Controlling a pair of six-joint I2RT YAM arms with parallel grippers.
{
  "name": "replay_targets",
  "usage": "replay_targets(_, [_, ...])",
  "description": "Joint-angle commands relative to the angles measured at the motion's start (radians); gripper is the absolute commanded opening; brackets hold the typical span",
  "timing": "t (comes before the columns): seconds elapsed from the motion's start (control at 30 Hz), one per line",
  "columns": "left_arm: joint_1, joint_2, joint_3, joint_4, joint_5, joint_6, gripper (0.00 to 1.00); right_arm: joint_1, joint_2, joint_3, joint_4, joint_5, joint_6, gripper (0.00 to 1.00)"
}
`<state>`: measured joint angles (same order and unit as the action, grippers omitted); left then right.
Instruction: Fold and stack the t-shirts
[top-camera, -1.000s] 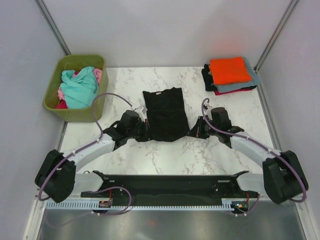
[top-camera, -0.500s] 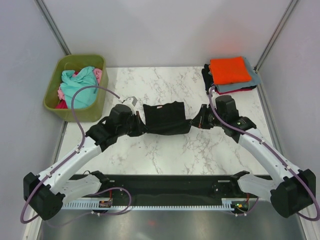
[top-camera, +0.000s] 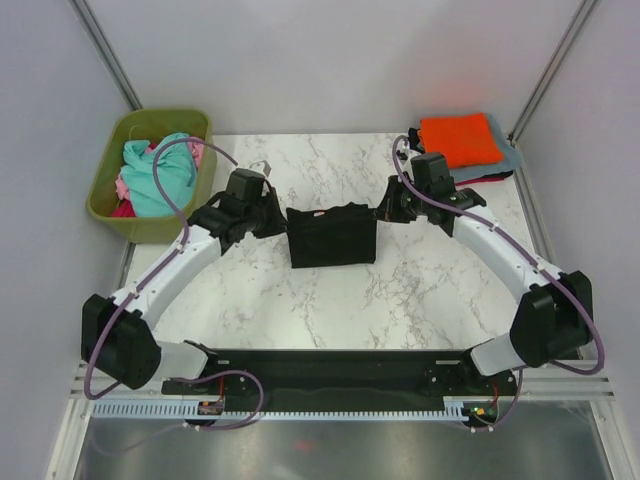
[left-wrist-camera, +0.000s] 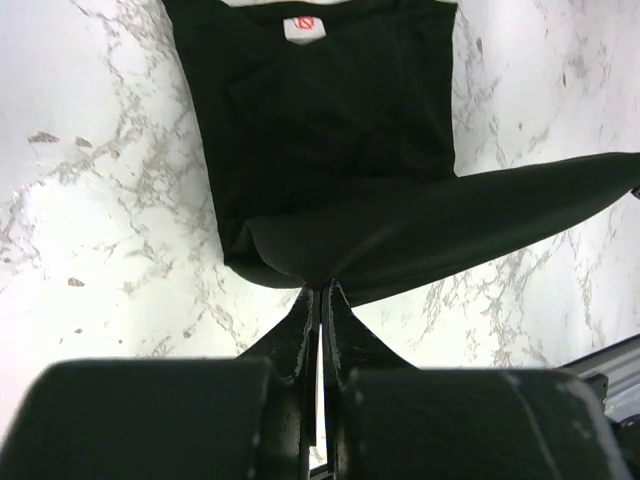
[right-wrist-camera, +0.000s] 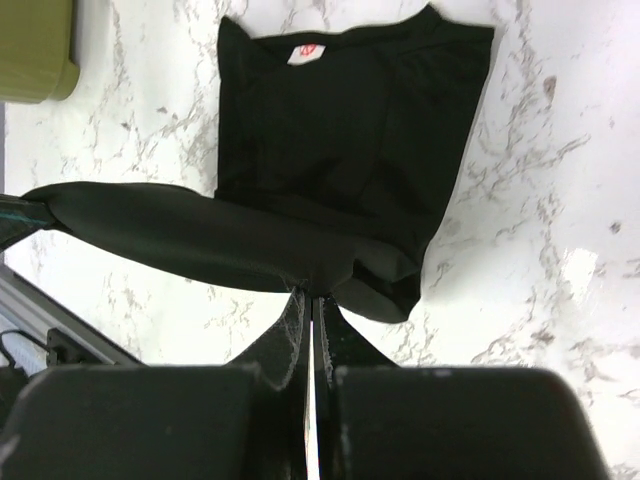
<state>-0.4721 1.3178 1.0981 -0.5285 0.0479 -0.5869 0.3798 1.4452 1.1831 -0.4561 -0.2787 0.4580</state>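
Note:
A black t-shirt (top-camera: 331, 235) lies mid-table, its near half lifted and doubled toward the far side. The left gripper (top-camera: 283, 215) is shut on the shirt's left hem corner, and the right gripper (top-camera: 380, 212) is shut on the right corner. From the left wrist, the gripper (left-wrist-camera: 323, 288) pinches a taut black fold above the flat shirt (left-wrist-camera: 330, 130), whose white tag (left-wrist-camera: 305, 27) shows. In the right wrist view the gripper (right-wrist-camera: 312, 295) pinches the same fold over the shirt (right-wrist-camera: 350, 130). Folded t-shirts sit stacked at the back right, an orange one (top-camera: 458, 138) on top.
An olive-green tub (top-camera: 140, 225) stands at the back left, holding a teal shirt (top-camera: 158, 175) and pink and red cloth. Its corner shows in the right wrist view as the tub (right-wrist-camera: 35, 50). Bare marble table (top-camera: 420, 290) lies between the shirt and the arm bases.
Both grippers have carried the black shirt's near hem up and away from the arm bases, over the shirt, halving its length. Both arms have stretched farther out.

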Motion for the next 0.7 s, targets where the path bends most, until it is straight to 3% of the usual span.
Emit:
replay_targets(0.0, [0.065,0.053,0.081,0.015,0.052,0.064,0.02,-0.027,0.053,0.091,0.004,0.032,-0.042,0.0])
replay_targets(0.37, [0.158,0.296,0.279,0.005,0.156,0.113,0.02,-0.056,0.286,0.272,0.004,0.038,-0.045,0.0])
replay_targets(0.67, [0.231,0.702,0.583,-0.024,0.268,0.12,0.02,-0.107,0.621,0.536,-0.006,0.019,-0.021,0.0])
